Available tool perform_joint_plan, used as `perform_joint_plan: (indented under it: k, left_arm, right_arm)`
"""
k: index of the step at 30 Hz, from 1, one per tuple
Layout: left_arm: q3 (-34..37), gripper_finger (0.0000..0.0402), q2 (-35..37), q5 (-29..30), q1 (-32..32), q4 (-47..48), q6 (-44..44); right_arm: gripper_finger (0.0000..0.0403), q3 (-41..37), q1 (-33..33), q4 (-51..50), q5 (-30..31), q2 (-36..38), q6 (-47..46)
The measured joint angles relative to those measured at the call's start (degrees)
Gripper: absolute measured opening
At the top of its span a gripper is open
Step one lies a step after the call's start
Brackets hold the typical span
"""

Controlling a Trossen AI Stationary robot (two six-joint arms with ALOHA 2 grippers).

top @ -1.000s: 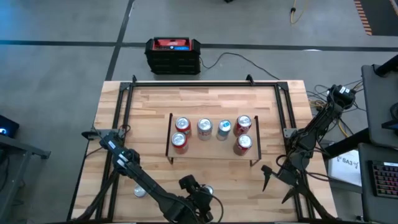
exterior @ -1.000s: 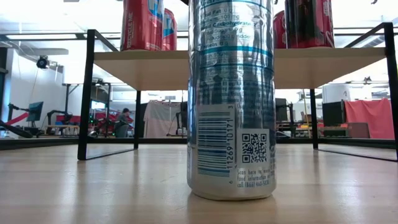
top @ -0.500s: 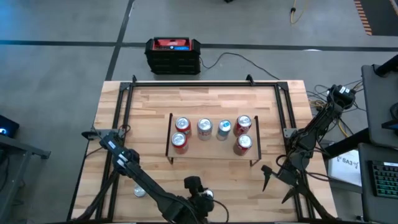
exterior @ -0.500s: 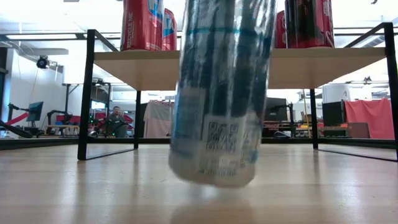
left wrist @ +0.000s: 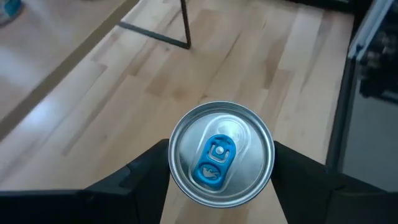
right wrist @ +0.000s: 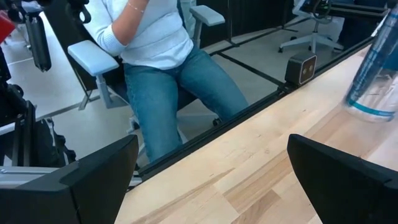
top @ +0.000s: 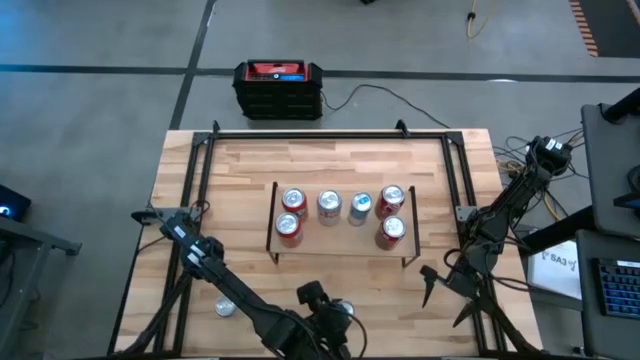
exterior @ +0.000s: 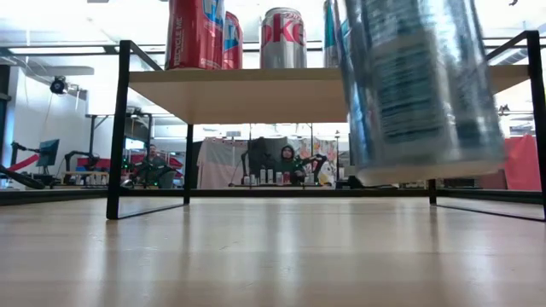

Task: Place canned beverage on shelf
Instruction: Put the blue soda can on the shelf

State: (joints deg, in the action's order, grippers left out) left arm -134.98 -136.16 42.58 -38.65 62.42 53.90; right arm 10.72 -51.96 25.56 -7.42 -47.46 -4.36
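Lifted now: silver can [left wrist: 221, 154] with the blue tab, standing on the surface [top: 240, 180] a second ago, then tilting, at this moment clear of the wood in the low view [exterior: 418, 85] and swung toward that picture's right side. Clamped on both sides by the left pincer [left wrist: 221, 163], jaws at a middling width, pressed to the can's wall, near the surface's front edge. Pick-up apparently done, then; carry to the shelf [top: 340, 250] next. On the shelf board already: six cans [top: 329, 205] in two rows, with bare wood along its front edge between the two front cans. One more can [top: 224, 308] standing near the surface's front left corner, untouched. Right pincer [top: 428, 285] idle by the surface's right edge, fingers spread wide, nothing between them.
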Motion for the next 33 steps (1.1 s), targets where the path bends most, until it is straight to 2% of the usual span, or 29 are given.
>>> perform_joint_plan:
  k: [11, 18, 26, 33]
  left_arm:
    - [0.49, 0.0230, -0.28, -3.00, 2.01, 0.90, 23.44]
    - [0.87, 0.0230, -0.45, -2.76, 2.05, 8.47, 35.73]
    - [0.87, 0.0231, -0.46, -1.01, 1.62, 16.09, 45.07]
    - [0.85, 0.0231, -0.46, -1.29, 1.09, 17.56, 49.42]
  right_arm:
    - [0.0400, 0.00, 0.00, 0.00, -0.02, 0.00, -0.02]
    - [0.0400, 0.00, 0.00, 0.00, -0.02, 0.00, -0.06]
    - [0.0400, 0.00, 0.00, 0.00, 0.00, 0.00, 0.07]
    - [0.0400, 0.00, 0.00, 0.00, -0.02, 0.00, 0.07]
